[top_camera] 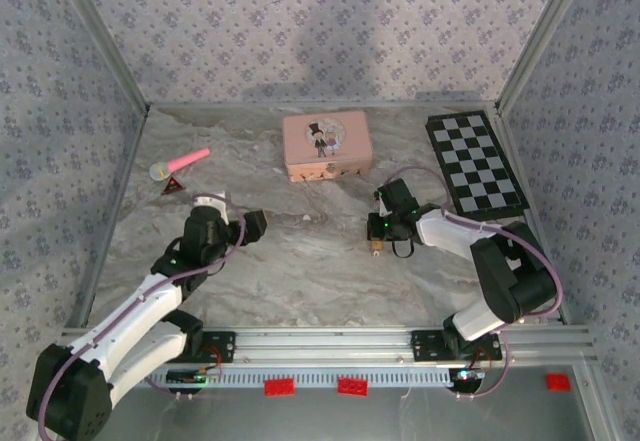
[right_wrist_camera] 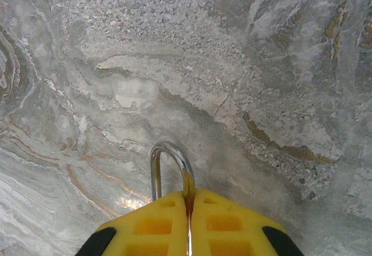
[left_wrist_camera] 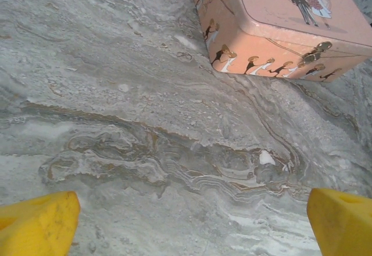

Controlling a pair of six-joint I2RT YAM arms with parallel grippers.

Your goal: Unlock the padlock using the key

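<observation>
My right gripper [top_camera: 379, 238] [right_wrist_camera: 189, 201] is shut on the padlock [top_camera: 377, 249], low over the marble table [top_camera: 300, 261] right of centre. In the right wrist view the thin grey shackle [right_wrist_camera: 169, 152] loops out from between the closed yellow fingers [right_wrist_camera: 232, 221], and the padlock's body is outside them. A speck of brass shows under the gripper in the top view. My left gripper [top_camera: 251, 225] [left_wrist_camera: 195, 224] hangs open over bare marble at left centre, its yellow fingertips [left_wrist_camera: 38, 224] wide apart with nothing between them.
A pink tin box [top_camera: 327, 144] [left_wrist_camera: 279, 18] with a cartoon couple on its lid sits at the back centre. A black-and-white checkerboard [top_camera: 475, 163] lies at the back right. A pink toy microphone [top_camera: 180, 164] and a small red triangle [top_camera: 174, 186] lie at the back left. Patterned walls enclose the table.
</observation>
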